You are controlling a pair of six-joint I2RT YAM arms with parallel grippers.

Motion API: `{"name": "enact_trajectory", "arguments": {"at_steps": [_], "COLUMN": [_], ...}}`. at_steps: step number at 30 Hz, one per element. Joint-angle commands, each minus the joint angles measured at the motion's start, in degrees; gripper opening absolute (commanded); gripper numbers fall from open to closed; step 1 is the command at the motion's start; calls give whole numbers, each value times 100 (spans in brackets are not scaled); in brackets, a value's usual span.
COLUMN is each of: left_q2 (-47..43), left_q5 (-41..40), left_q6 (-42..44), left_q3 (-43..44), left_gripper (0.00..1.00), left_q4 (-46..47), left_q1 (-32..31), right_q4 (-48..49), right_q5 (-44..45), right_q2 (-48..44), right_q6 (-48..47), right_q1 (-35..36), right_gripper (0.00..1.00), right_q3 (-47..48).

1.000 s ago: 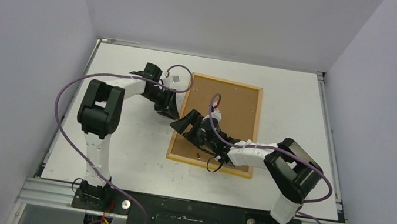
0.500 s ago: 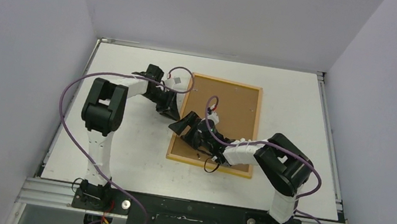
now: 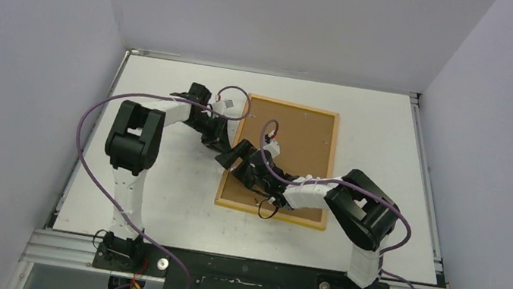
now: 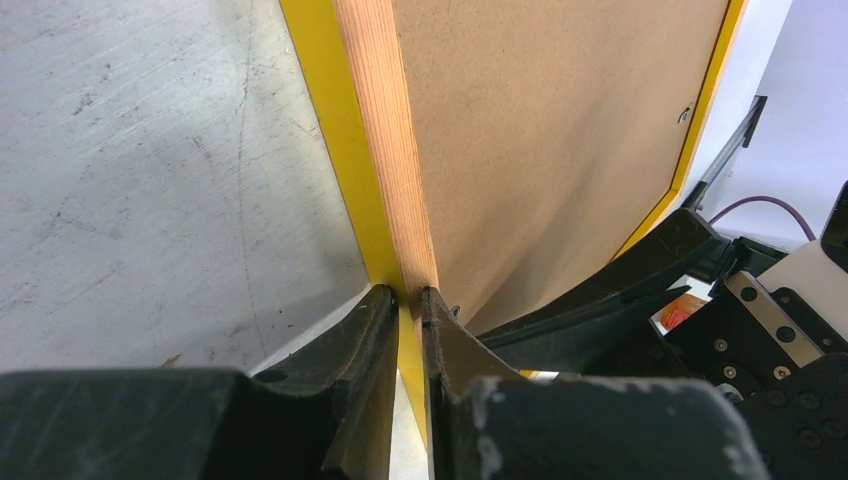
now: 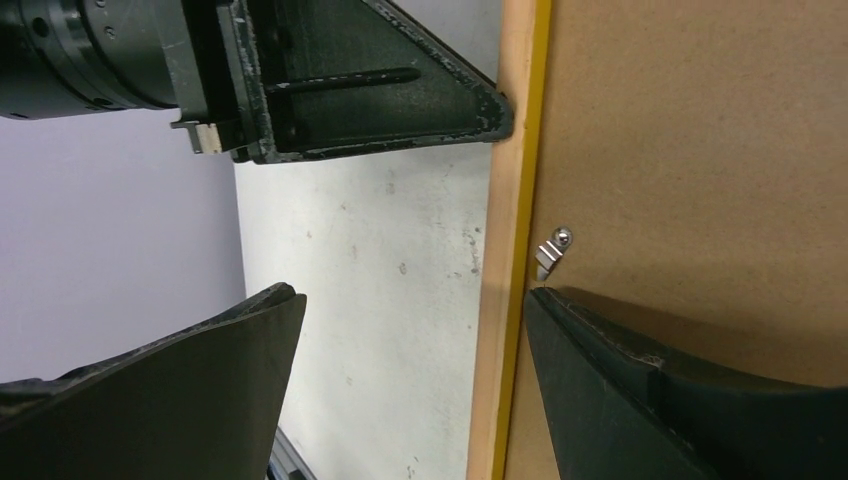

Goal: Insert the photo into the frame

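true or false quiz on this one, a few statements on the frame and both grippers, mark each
1. The frame lies yellow front up. False: its wood back faces up, with the brown backing in it.
2. The left gripper pinches the frame's edge. True.
3. The right gripper is shut on the metal clip. False: it is open, one finger on each side of the frame's edge, and the clip sits free just beyond one fingertip.
4. Both grippers are at the same long edge of the frame. True.
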Motion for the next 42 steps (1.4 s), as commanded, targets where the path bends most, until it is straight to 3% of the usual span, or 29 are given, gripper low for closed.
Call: {"name": "enact_trajectory", "arguments": {"at_steps": [1,42], "left_q2": [-21,-169], "left_q5": [-61,88], "left_q6": [73,120], "left_q3": [84,-27], "left_gripper": [11,9], "left_q4": [50,78], "left_q1": [-56,-83], "right_q4": [-189,-317], "right_q5": [350,425], "right_q2": [-105,463], "right_q6": [-236,-572], "right_q1": [63,28], "right_gripper": [83,83], "right_q3": [186,675]}}
